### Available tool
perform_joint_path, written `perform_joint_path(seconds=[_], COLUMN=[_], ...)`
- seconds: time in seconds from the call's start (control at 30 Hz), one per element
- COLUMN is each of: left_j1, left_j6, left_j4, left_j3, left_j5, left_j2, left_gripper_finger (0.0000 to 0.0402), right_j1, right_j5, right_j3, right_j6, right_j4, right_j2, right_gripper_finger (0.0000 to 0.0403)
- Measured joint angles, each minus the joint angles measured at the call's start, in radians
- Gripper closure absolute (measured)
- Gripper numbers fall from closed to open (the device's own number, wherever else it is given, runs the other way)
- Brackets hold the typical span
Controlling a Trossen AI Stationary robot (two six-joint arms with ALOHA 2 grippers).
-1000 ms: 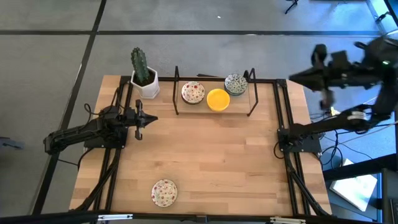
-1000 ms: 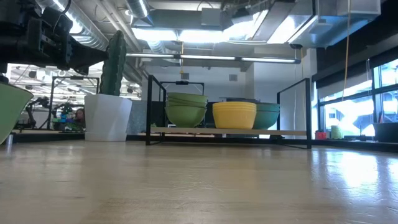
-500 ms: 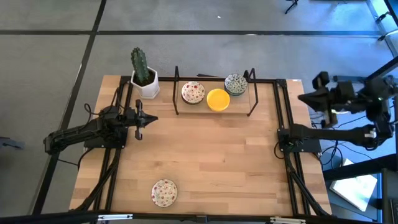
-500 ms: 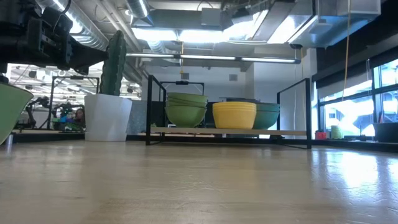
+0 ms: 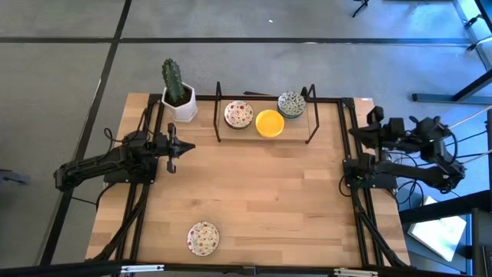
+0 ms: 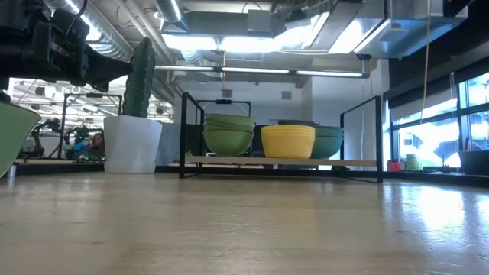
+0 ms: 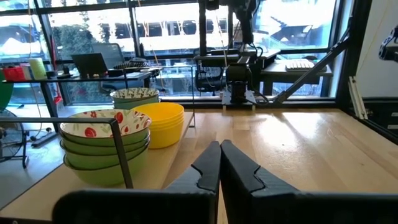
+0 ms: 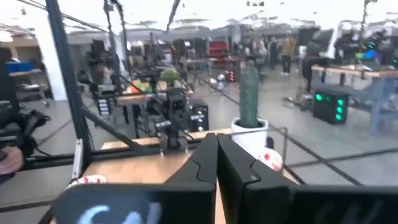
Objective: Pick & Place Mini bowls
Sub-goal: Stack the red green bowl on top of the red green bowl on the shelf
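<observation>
Wooden table (image 5: 254, 200), both arms raised

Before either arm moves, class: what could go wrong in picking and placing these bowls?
1. The bowl stacks sit inside a black frame; an arm reaching in could strike its posts.
2. The cactus pot stands just beside that frame and might be knocked over.
3. The lone bowl lies near the table's front edge; a clumsy grasp could push it off.
The left gripper and the right gripper are both shut, so each must open first.
</observation>
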Motion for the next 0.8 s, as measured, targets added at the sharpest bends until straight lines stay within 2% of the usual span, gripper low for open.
perform_joint_path(seconds=[0.13,0.33,0.57,0.7,0.8], left_j1=[0.000,0.000,0.000,0.000,0.000], left_j6=[-0.001,0.006,0.006,0.006,-0.002], left_j4=[0.000,0.000,0.001,0.001,0.001], left_j3=[0.000,0.000,0.000,0.000,0.000], left_j5=[0.000,0.008,0.012,0.013,0.014], left_j2=[0.000,0.000,0.000,0.000,0.000], left_gripper_finger=[0.0398,0.0397,0.0397,0.0397,0.0400], right_j1=[0.000,0.000,0.000,0.000,0.000], right_j5=[-0.064,-0.288,-0.242,-0.203,-0.189], right_j3=[-0.071,-0.219,-0.461,-0.527,-0.566], right_j6=[0.005,0.083,0.059,0.014,-0.005], right_j4=[0.048,0.157,0.425,0.536,0.551], right_j2=[-0.042,-0.067,-0.095,-0.099,-0.099], right_gripper_finger=[0.0401,0.0401,0.0402,0.0402,0.0402])
